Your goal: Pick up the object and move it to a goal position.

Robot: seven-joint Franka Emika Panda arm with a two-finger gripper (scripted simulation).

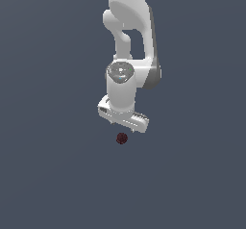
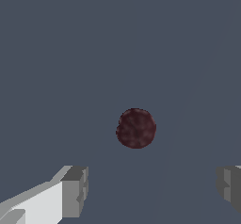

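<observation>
Ball [image 1: 121, 138], small and dark maroon with a faintly mottled skin, lies alone on the plain grey table [image 1: 48, 175], just below the white hand of the arm in the exterior view and clear of it; nothing touches it. In the wrist view the ball [image 2: 136, 128] sits ahead of the gap between the two fingers [image 2: 75, 190], which are spread wide apart with nothing between them (the gap is far broader than the ball, so there is room to spare on either side). That spread, and the hand poised over the ball, suit a descent from above; I judge the grasp not yet begun. No goal marker shows in either view, so where the ball must go cannot be told.
</observation>
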